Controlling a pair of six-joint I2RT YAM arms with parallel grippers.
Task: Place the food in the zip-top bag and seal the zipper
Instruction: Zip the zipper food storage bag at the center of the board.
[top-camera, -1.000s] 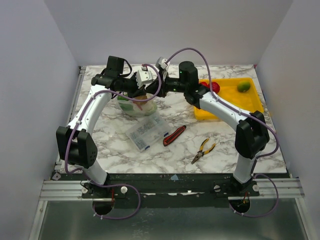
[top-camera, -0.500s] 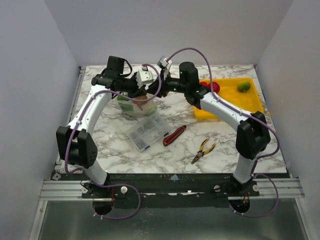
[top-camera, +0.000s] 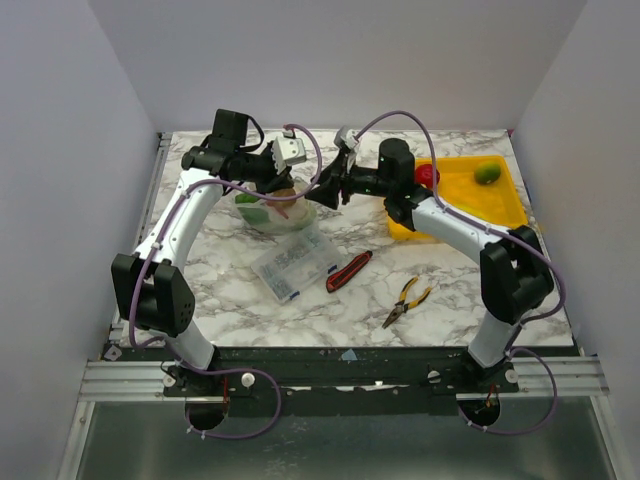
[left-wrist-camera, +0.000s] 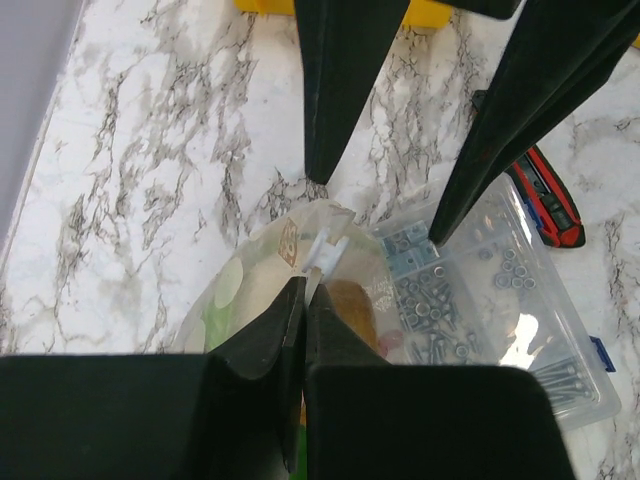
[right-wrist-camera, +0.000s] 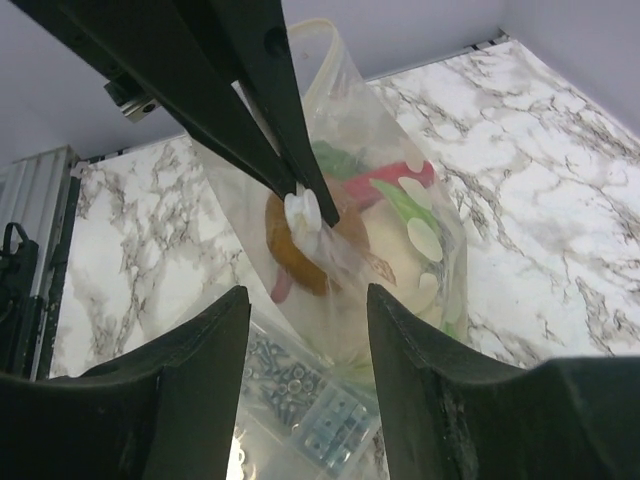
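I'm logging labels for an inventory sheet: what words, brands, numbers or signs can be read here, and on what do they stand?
No text can be read in any view.
zip-top bag: a small brown printed mark and pale ovals, too blurred to read.
compartment box: a blue tab at one corner, no legible writing.
utility knife and pliers: too small to show any marking.

The right tool (right-wrist-camera: 308, 300) has opened and drawn back from the zip-top bag (right-wrist-camera: 385, 150).

zip-top bag (right-wrist-camera: 385, 150): thin clear plastic, glossy, crinkled | compartment box (left-wrist-camera: 520, 310) beside left fingers (left-wrist-camera: 250, 400): clear rigid plastic | table (left-wrist-camera: 150, 170): smooth, marbled
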